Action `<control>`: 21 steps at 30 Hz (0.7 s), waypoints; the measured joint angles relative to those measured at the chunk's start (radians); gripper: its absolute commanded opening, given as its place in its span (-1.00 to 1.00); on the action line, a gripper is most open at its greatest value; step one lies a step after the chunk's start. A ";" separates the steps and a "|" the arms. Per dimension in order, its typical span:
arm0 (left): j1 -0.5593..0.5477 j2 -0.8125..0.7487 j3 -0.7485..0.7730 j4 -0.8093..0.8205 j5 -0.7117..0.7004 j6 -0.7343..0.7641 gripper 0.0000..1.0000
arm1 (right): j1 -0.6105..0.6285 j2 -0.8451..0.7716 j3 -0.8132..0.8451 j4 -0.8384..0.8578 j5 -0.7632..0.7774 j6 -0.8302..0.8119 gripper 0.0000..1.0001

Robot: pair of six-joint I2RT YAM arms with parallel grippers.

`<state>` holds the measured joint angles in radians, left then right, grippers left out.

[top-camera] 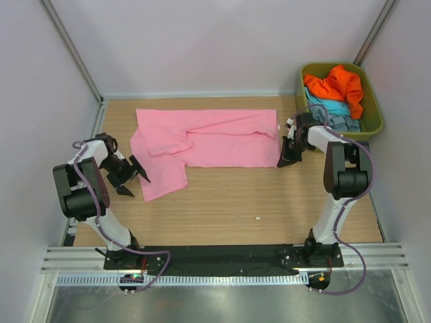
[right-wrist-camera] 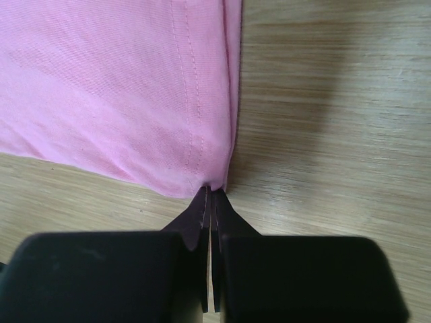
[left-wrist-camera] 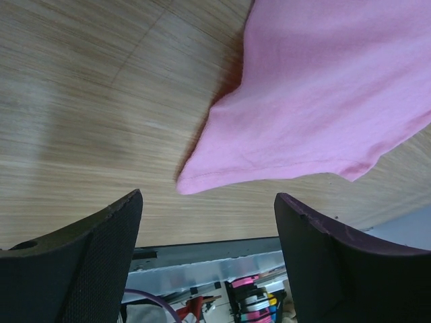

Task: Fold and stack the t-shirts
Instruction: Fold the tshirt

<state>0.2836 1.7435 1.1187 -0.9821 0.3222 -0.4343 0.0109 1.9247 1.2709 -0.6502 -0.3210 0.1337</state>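
Note:
The pink t-shirt (top-camera: 202, 141) lies spread across the far half of the table, partly folded lengthwise, with a flap hanging toward the near left. My right gripper (top-camera: 283, 161) is shut on its near right corner; in the right wrist view the pink t-shirt (right-wrist-camera: 114, 94) has its hem pinched between my closed gripper (right-wrist-camera: 212, 195). My left gripper (top-camera: 135, 180) is open and empty just left of the flap; in the left wrist view the flap of the pink t-shirt (left-wrist-camera: 323, 101) lies beyond my spread gripper (left-wrist-camera: 209, 202). An orange t-shirt (top-camera: 337, 86) and light blue t-shirts (top-camera: 331, 108) sit in the tub.
The olive-green plastic tub (top-camera: 374, 124) stands at the far right corner, right behind my right arm. White walls close in the table on three sides. A small white speck (top-camera: 257, 217) lies on the wood near the front.

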 measured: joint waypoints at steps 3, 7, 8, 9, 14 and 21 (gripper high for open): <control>-0.003 0.024 -0.004 0.002 0.000 0.000 0.52 | 0.000 0.000 0.000 0.000 0.000 0.000 -0.97; -0.022 0.063 -0.002 0.008 -0.001 0.000 0.43 | 0.000 0.000 0.000 0.000 0.001 0.000 -0.98; -0.029 0.072 0.000 0.009 -0.002 0.000 0.42 | 0.000 0.000 0.000 0.000 0.001 0.000 -0.97; -0.038 0.080 0.003 0.010 -0.001 0.000 0.41 | 0.000 0.000 0.000 0.000 0.001 -0.001 -0.97; -0.062 0.103 0.028 0.015 -0.006 0.003 0.34 | 0.000 0.000 0.000 0.000 0.002 -0.001 -0.98; -0.062 0.107 0.030 0.017 -0.015 0.013 0.24 | 0.000 0.000 0.000 0.000 0.003 -0.001 -0.98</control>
<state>0.2218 1.8503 1.1484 -0.9649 0.3073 -0.4217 0.0109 1.9244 1.2709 -0.6502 -0.3176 0.1329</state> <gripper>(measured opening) 0.634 0.026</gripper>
